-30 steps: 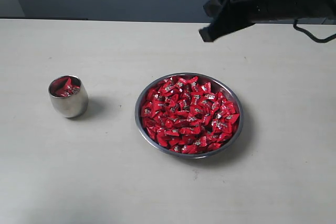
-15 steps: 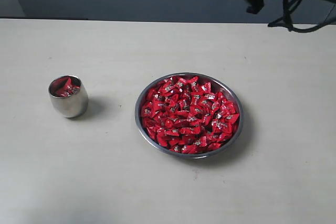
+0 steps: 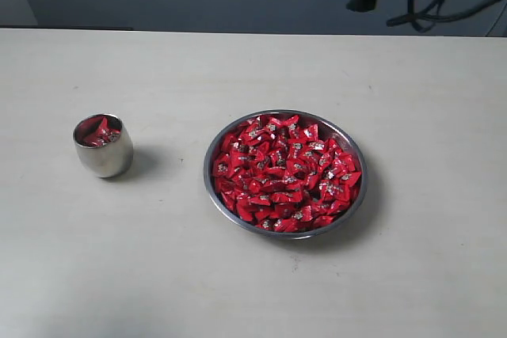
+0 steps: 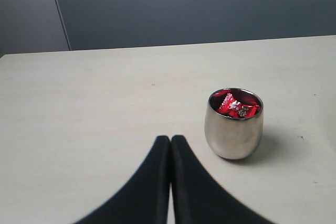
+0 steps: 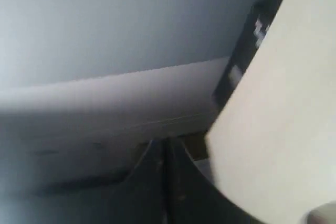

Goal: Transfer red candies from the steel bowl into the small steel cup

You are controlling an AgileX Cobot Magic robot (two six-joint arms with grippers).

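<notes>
Most candies [image 3: 285,172] lie heaped in the bowl [image 3: 207,173] mid-desk [image 3: 158,275]. A few sit in the cup [image 3: 103,152], well apart to its left. Your left pincer [image 4: 170,141] is closed tight and empty, near the cup. Your right pincer [image 5: 166,148] is closed too, holding nothing, up beyond the desk's far edge.

We see the steel bowl [image 3: 342,132] as shiny polished metal, and the small steel cup [image 4: 232,135] as mirror-smooth metal. The red candies [image 3: 285,172] wear glossy, crinkled foil. The table [image 3: 158,275] looks matt and pale. The left gripper [image 4: 170,140] is smooth, dull black.
</notes>
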